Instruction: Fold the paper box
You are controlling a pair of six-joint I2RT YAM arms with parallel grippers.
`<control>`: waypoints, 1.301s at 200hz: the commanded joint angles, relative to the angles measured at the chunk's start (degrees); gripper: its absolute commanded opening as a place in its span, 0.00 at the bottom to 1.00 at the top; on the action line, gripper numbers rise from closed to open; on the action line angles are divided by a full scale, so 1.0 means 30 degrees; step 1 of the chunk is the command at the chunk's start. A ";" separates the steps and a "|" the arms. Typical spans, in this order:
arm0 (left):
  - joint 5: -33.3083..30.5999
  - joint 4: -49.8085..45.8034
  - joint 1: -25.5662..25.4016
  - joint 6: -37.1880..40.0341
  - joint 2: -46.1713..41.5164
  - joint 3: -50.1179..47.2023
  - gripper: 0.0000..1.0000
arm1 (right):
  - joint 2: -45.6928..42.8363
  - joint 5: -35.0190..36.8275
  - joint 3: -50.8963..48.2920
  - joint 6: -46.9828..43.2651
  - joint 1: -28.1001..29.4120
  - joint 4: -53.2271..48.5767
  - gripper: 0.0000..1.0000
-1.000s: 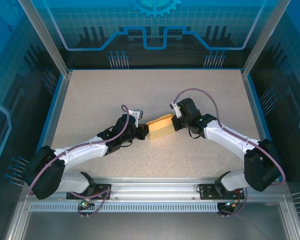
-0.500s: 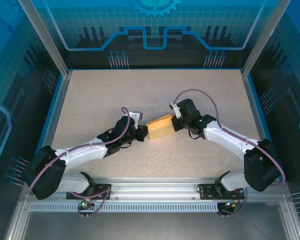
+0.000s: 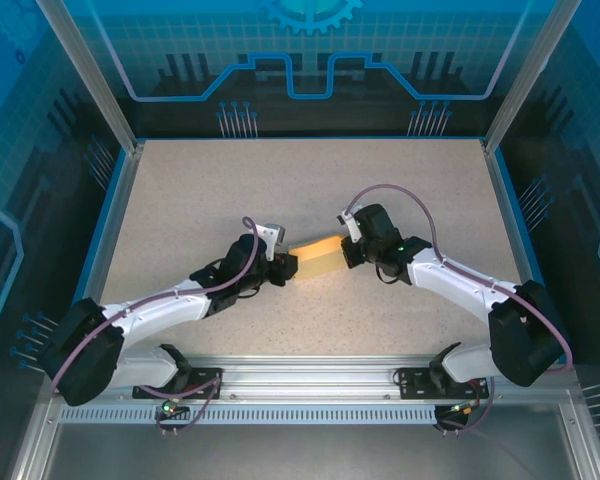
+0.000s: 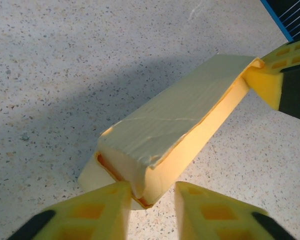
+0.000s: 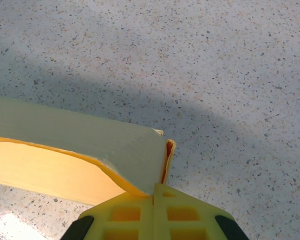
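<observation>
Where the left claw [image 4: 151, 209] meets the paper box [image 4: 175, 125], its two yellow fingers [image 4: 90, 215] stand spread with a gap between them; the near end of the box sits just at that gap, and seems to touch one finger while the other is just beside it. From this claw the box stretches away as a three-dimensional pale yellow form; its top panel is creased, and its long side shows a deeper yellow. At the far end the right claw [image 5: 154, 201] has its fingers pressed together, pinching the thin edge at the corner of the box. In the overhead view the box lies between both claws, near the middle of the speckled counter [image 3: 200, 200]; whether its underside touches the counter I cannot tell.
</observation>
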 commanded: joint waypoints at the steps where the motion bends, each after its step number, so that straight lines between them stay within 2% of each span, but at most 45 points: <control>1: -0.0109 -0.0599 -0.0125 0.0742 -0.1083 -0.0200 0.37 | -0.0179 -0.0436 -0.0371 -0.0204 0.0378 -0.0486 0.01; 54: -0.1848 -0.1230 -0.0021 0.1930 -0.2756 -0.0149 0.49 | -0.0189 -0.0422 -0.0322 -0.0238 0.0436 -0.0473 0.01; 76: -0.1591 -0.1257 0.0193 0.2524 -0.2496 0.0689 0.54 | -0.0248 -0.0390 -0.0372 -0.0253 0.0430 -0.0456 0.01; 96: -0.0463 -0.1466 0.0719 0.2735 -0.1593 0.1720 0.55 | -0.0271 -0.0344 -0.0323 -0.0342 0.0444 -0.0487 0.01; 136: 0.1732 -0.2917 0.1434 0.3382 0.1283 0.4358 0.52 | -0.0187 -0.0341 -0.0285 -0.0427 0.0419 -0.0485 0.01; 195: 0.3617 -0.3760 0.1524 0.4071 0.3996 0.6691 0.46 | -0.0138 -0.0269 -0.0325 -0.0636 0.0420 -0.0397 0.01; 260: 0.4638 -0.3749 0.1487 0.4135 0.5043 0.6853 0.38 | 0.0132 -0.0386 -0.0051 -0.0734 0.0429 -0.0426 0.02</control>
